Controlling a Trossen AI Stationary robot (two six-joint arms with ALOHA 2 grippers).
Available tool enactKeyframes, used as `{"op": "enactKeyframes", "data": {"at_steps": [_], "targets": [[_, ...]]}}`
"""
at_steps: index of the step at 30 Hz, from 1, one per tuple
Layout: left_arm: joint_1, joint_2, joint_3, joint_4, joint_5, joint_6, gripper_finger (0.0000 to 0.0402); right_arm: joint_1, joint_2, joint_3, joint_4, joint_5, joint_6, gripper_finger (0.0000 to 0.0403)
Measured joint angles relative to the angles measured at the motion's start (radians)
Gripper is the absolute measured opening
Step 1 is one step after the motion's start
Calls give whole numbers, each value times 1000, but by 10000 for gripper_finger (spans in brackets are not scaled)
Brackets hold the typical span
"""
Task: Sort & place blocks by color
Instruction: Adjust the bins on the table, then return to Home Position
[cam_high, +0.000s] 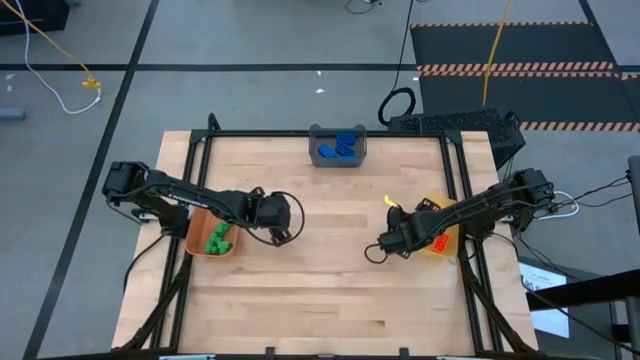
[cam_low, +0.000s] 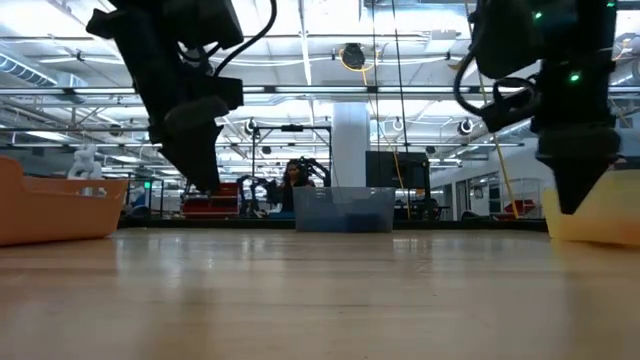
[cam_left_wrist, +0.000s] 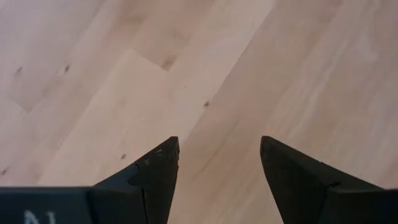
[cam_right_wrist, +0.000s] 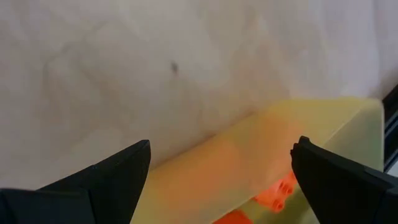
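From above, the wooden table (cam_high: 320, 290) fills the middle of the frame. Green blocks (cam_high: 219, 238) lie piled in an orange bin (cam_high: 197, 240) at centre left, blue blocks (cam_high: 341, 146) in a grey bin (cam_high: 337, 157) at top centre, and orange blocks (cam_high: 440, 241) in a yellow bin (cam_high: 444, 245) at centre right. The left gripper (cam_high: 283, 221) hangs just right of the orange bin; the right gripper (cam_high: 385, 243) sits just left of the yellow bin.

At table height, the orange bin shows at the left edge, the grey bin at centre, the yellow bin at the right edge.

The left wrist view shows that gripper's fingers (cam_left_wrist: 155, 177) spread apart over bare wood, holding nothing.

The right wrist view shows its fingers (cam_right_wrist: 118, 177) wide apart and empty, with small studded orange blocks inside the yellow bin at lower right.
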Motion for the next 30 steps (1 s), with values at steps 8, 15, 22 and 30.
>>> {"op": "enactKeyframes", "data": {"at_steps": [8,15,22,30], "targets": [[-24,0,0,6,0,-6,225,88,-1,0,-31,-143,62,373],[-28,0,0,1,0,-2,225,122,0,2,-30,-98,71,373],[-9,0,0,32,-16,19,225,118,-29,66,2,82,19,373],[-17,0,0,260,-6,75,225,55,-103,95,139,205,-109,373]]}}
